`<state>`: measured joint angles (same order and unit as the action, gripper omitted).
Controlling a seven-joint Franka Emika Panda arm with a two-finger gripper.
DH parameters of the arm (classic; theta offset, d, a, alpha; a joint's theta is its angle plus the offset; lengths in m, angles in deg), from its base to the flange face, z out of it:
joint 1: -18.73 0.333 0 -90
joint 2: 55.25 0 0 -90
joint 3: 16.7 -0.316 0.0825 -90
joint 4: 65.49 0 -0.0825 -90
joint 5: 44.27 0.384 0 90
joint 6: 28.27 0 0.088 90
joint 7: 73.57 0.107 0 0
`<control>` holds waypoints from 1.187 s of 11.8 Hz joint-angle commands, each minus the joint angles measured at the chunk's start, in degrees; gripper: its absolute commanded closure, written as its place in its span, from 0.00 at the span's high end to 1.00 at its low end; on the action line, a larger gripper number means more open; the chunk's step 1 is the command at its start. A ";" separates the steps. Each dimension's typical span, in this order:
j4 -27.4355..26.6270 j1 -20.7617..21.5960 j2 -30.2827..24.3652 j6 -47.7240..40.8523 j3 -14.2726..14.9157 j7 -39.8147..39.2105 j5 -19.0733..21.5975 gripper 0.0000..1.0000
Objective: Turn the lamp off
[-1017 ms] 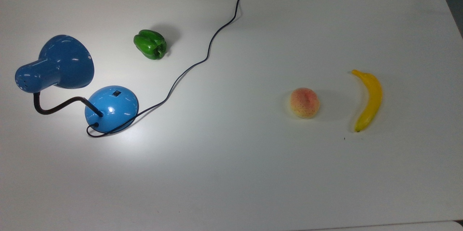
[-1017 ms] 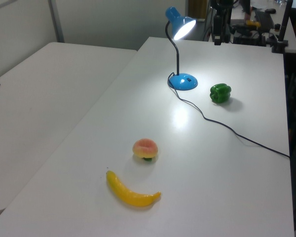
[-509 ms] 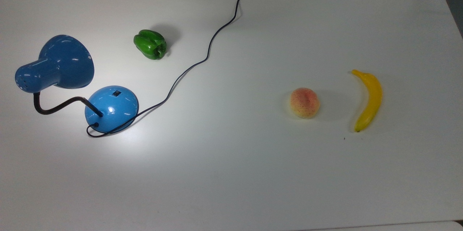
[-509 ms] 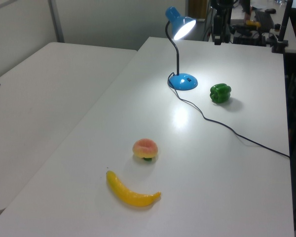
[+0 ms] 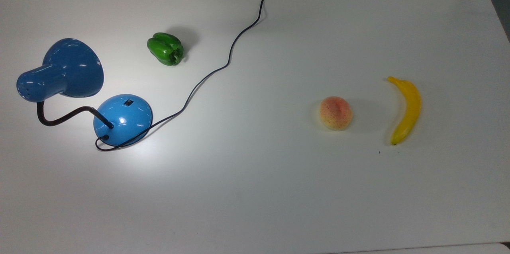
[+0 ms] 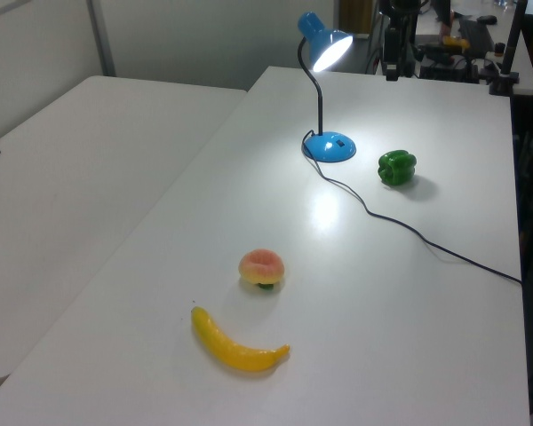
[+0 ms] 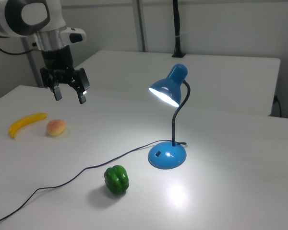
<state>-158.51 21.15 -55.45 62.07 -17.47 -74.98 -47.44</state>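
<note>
The blue desk lamp (image 7: pixel 169 120) stands at the left end of the white table (image 5: pixel 279 190) in the top view, lit, its shade (image 5: pixel 73 67) throwing a bright pool onto the tabletop. It looks glossy and hard-shelled, so probably slippery; the domed base (image 5: pixel 123 119) seems heavy enough to stay put under a light press, while the black gooseneck (image 5: pixel 63 116) would bend if pushed. There is nothing to grasp here: the contact point is the small black switch (image 5: pixel 127 102) on the far side of the base dome, best pressed straight down with one fingertip.

In the right view the gripper (image 7: pixel 69 95) hangs in the air with fingers spread wide and nothing between them, above the table's left part, well apart from the lamp and nearer the peach (image 7: pixel 55 128) and banana (image 7: pixel 25 123).

The cord (image 5: pixel 223 67) snakes across the table to its far edge, past a green bell pepper (image 5: pixel 166 48). The room looks like an office or lab, with another white table (image 6: pixel 62 177) alongside.
</note>
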 commanded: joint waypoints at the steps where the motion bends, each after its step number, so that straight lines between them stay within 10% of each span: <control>1: 0.30 -0.05 -0.07 0.18 0.07 -0.35 0.70 0.98; 5: 0.30 -0.05 -0.07 0.09 0.16 -1.23 0.62 0.60; 9: 0.30 -0.14 -0.16 0.09 0.25 -1.49 0.62 0.00; 14: 0.30 -0.14 -0.16 0.09 0.25 -1.49 0.71 0.00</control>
<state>-158.51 21.12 -55.45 62.07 -17.47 -75.06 -47.44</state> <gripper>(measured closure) 0.991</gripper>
